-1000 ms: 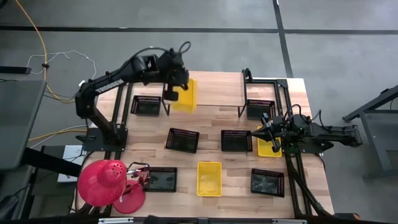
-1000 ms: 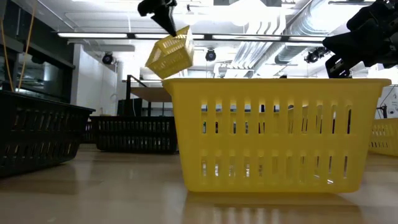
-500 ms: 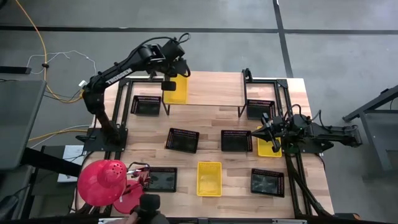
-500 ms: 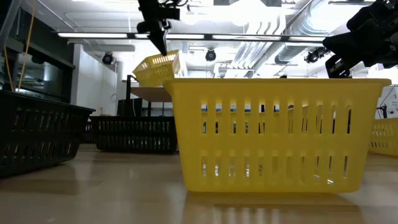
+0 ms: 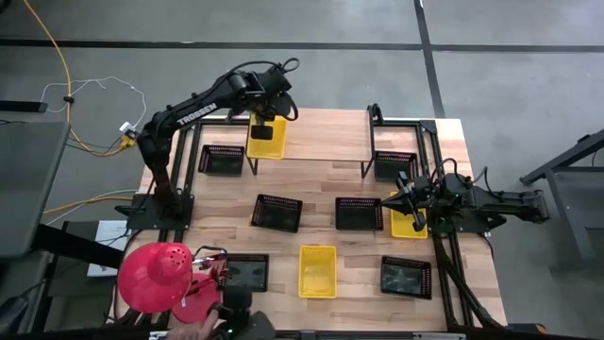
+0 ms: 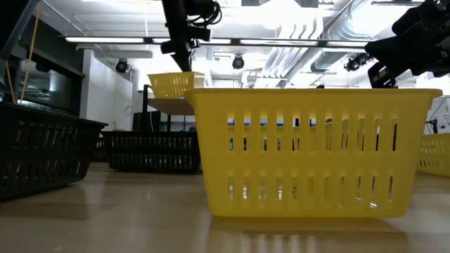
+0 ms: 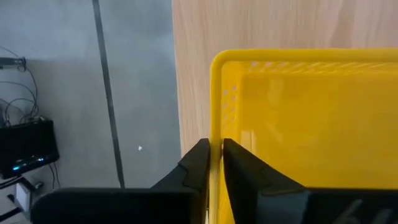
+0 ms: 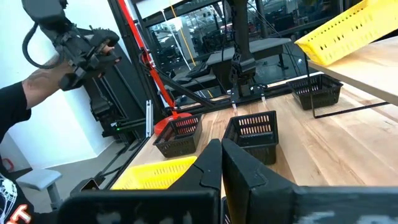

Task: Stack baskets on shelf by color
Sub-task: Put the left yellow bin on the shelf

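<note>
My left gripper [image 5: 261,121] is over the left end of the shelf [image 5: 321,135], a light wood board on black legs at the table's far side. It is shut on a yellow basket [image 5: 265,138], which shows level at the board in the low view [image 6: 171,85]. My right gripper [image 5: 400,199] is shut and hovers over another yellow basket [image 5: 411,219] that stands on its bottom at the table's right edge. The low view shows this gripper [image 6: 383,67] raised and touching nothing. My left gripper pinches the yellow basket's short wall at its rim [image 7: 216,140], one finger inside [image 7: 239,168] and one outside [image 7: 196,168]. The fingers come from above, pointing down. The basket sits level with its bottom at the shelf board [image 7: 193,37]; whether it rests there I cannot tell.
Several black baskets stand on the table, among them [image 5: 222,159], [image 5: 276,212], [image 5: 359,213]. A third yellow basket [image 5: 318,270] is near the front edge. A red dome-shaped object [image 5: 156,277] sits at the near left corner, and a person's hand [image 5: 203,326] shows beside it.
My left gripper has moved down to the shelf's left end. The yellow basket it holds hung tilted before and has turned level at the shelf board. My right arm has kept still.
</note>
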`<action>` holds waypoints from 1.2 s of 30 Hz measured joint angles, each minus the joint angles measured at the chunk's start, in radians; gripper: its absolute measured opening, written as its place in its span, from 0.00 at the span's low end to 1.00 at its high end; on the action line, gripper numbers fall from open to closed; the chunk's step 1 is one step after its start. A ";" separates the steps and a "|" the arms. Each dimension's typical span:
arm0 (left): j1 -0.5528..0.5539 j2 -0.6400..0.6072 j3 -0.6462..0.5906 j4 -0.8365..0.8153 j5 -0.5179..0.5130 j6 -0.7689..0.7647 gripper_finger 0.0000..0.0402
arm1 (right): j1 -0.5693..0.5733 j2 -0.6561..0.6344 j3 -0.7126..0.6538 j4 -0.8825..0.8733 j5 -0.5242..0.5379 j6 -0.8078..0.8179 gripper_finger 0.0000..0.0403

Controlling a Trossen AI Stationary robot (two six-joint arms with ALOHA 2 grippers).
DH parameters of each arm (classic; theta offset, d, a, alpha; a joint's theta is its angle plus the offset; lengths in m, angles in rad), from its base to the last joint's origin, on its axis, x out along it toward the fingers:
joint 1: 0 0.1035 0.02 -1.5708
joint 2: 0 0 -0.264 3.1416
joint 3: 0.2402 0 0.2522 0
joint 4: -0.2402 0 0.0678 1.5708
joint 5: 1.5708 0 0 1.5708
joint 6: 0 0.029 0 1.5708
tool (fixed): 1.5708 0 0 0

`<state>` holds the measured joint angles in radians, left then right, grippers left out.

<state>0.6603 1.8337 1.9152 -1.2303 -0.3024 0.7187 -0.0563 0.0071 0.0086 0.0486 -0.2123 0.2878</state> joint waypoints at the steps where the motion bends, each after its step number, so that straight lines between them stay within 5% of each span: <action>1: 0.001 0.004 0.000 0.000 -0.001 0.000 0.10 | 0.000 0.000 0.000 0.000 0.000 0.000 0.00; 22: -0.009 0.016 0.077 0.021 0.009 -0.031 0.28 | 0.000 0.000 0.000 0.000 0.000 0.000 0.00; 31: 0.002 0.015 0.037 -0.075 0.139 -0.075 0.03 | 0.000 0.000 0.000 0.000 0.000 0.000 0.00; 36: 0.029 0.015 -0.022 -0.054 0.153 -0.088 0.01 | 0.000 0.000 0.000 0.000 0.000 0.000 0.00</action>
<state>0.6896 1.8490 1.8927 -1.2842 -0.1491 0.6303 -0.0565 0.0071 0.0084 0.0486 -0.2123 0.2878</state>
